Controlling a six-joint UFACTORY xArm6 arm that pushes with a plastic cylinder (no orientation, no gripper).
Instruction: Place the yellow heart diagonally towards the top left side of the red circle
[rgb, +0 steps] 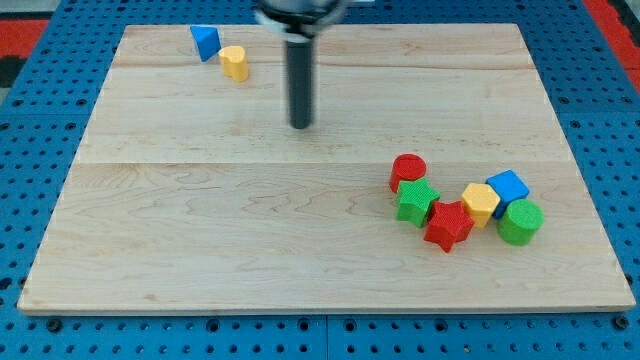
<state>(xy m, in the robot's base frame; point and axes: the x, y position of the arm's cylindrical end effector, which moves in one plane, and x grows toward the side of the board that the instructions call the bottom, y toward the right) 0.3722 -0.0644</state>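
The yellow heart (234, 62) lies near the view's top left, just right of a blue triangle-like block (205, 42). The red circle (408, 170) sits at the view's right, at the upper left end of a cluster of blocks. My tip (301, 124) rests on the board in the upper middle, to the right of and below the yellow heart and well to the upper left of the red circle. It touches no block.
The cluster at the right holds a green star (417, 202), a red star (448, 226), a yellow hexagon (481, 204), a blue cube (508, 188) and a green cylinder (520, 221). The wooden board (200, 230) lies on a blue pegboard.
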